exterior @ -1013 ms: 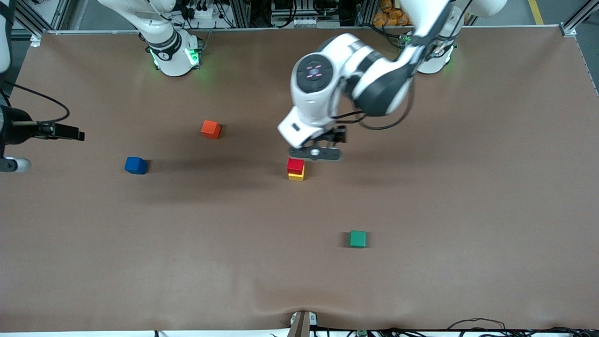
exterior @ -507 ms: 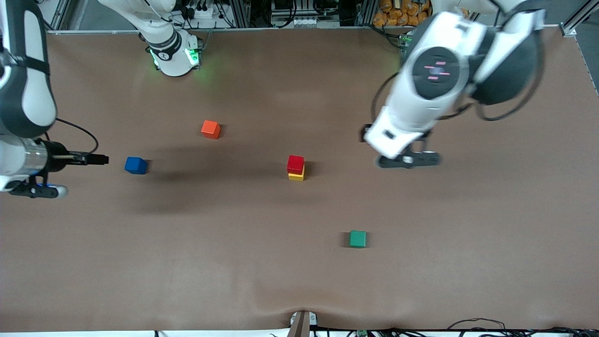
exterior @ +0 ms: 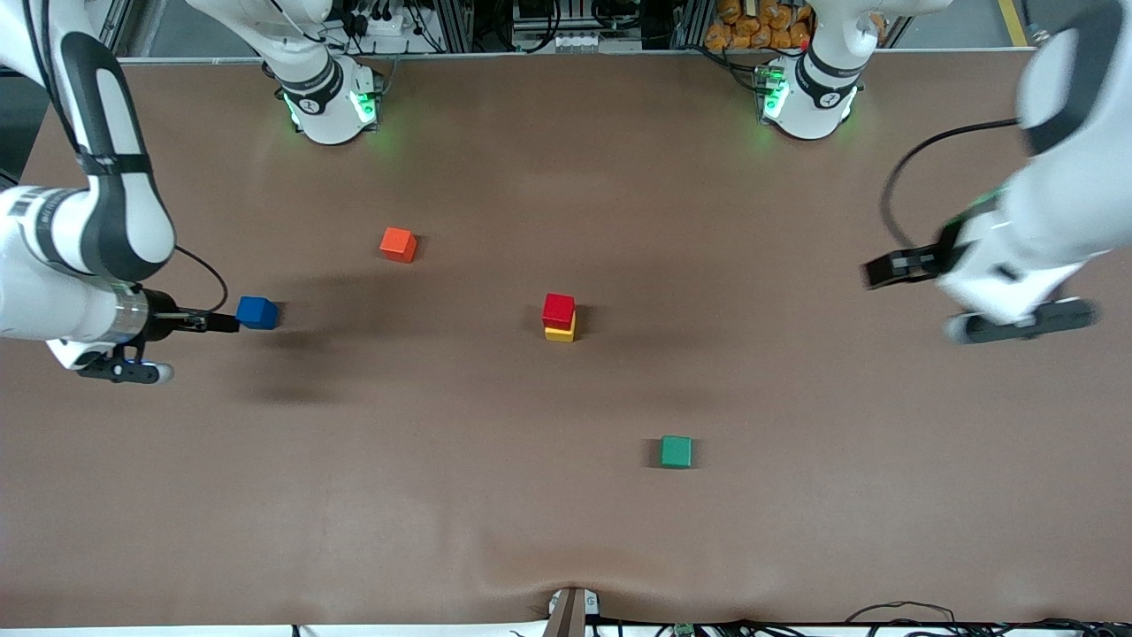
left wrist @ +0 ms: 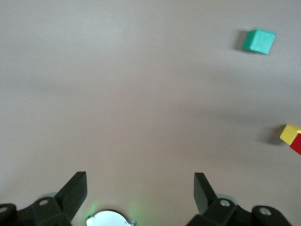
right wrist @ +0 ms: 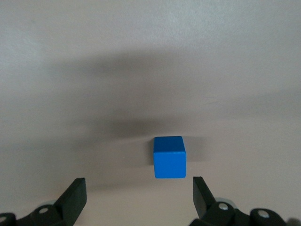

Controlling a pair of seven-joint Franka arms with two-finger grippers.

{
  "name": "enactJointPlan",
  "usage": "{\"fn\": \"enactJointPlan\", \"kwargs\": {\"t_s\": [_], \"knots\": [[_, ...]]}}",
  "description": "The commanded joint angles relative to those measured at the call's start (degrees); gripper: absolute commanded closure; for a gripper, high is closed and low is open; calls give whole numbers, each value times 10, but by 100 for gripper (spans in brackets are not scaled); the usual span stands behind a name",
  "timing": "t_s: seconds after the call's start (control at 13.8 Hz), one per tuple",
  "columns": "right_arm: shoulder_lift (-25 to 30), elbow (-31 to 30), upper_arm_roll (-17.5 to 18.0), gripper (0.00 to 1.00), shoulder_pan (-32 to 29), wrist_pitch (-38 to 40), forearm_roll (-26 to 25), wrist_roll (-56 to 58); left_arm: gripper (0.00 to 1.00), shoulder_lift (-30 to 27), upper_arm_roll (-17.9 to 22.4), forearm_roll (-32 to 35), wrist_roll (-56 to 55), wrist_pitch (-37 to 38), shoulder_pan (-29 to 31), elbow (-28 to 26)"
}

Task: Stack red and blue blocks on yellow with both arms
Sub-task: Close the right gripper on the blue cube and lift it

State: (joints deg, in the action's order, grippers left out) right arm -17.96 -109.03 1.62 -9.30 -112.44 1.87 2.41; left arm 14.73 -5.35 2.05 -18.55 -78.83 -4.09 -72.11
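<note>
Since half a second ago, the left arm has swung away from the stack toward its own end of the table, and the right arm has closed in on the blue block.

Front view: a brown table (exterior: pixel 566 531) spreads wide, with aluminium framing and cables along the edge where the bases stand. At its middle the red block (exterior: pixel 558 310) sits on the yellow block (exterior: pixel 560 333); this stack is the landmark and has not shifted. The orange-red cube (exterior: pixel 398 244) lies farther from the camera than the stack, toward the right arm's end; the green cube (exterior: pixel 676 451) lies nearer the camera. The blue block (exterior: pixel 256 312) rests on the table, well apart from the stack toward the right arm's end. The right gripper (exterior: pixel 115 354) hangs just beside it, the left gripper (exterior: pixel 1017 326) over bare table toward the left arm's end.

Left wrist view: the left gripper (left wrist: pixel 140 190) is spread wide and empty; the green cube (left wrist: pixel 258 41) and a corner of the stack show at the edge.

Right wrist view: only here is it plain that the right gripper (right wrist: pixel 138 193) is spread wide, the blue block (right wrist: pixel 169 157) lying ahead of its fingers, untouched.
</note>
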Motion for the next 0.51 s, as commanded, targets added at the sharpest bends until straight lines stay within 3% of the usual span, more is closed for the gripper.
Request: {"fn": "enactJointPlan", "kwargs": {"t_s": [0.0,0.29,0.43], "knots": [[-7,-28,8,0,-35,-38,-3,55,0,-43,-5,6,45,10,34,-15],[-6,-97,8,0,-39,-106,-2,61,0,-111,-10,-4,154,16,103,-64],[-6,-125,8,0,-37,-141,-2,62,0,-146,-10,-5,197,11,108,-108]]}}
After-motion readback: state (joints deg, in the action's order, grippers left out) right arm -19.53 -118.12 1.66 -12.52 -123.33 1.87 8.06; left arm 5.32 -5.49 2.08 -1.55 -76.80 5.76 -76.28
